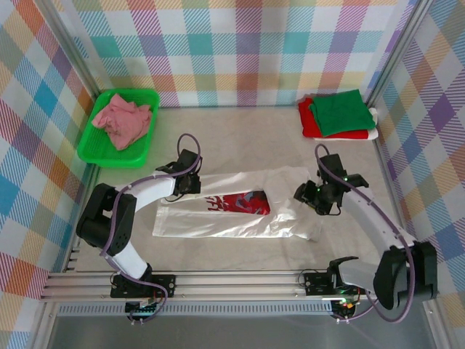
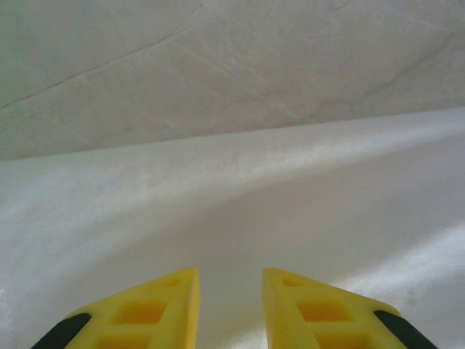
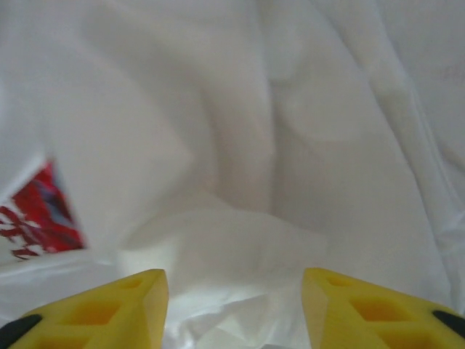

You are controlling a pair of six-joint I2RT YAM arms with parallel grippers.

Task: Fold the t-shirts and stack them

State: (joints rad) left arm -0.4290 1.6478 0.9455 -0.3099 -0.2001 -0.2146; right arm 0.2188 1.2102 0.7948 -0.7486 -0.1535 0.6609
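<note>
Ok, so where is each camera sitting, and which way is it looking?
Top external: high above and behind the arms, looking down at the table; both arms show, with the left tool and right tool at the white t-shirt.
Left wrist: on the left arm, looking low across the t-shirt toward the table beyond; its yellow fingers show, apart.
Right wrist: on the right arm, looking down at rumpled white cloth and the red print; its yellow fingers show, wide apart.
Shared: all three see the white t-shirt.

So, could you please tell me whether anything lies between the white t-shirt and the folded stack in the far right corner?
Nothing visible does: bare table lies between the white t-shirt and the folded stack.
</note>
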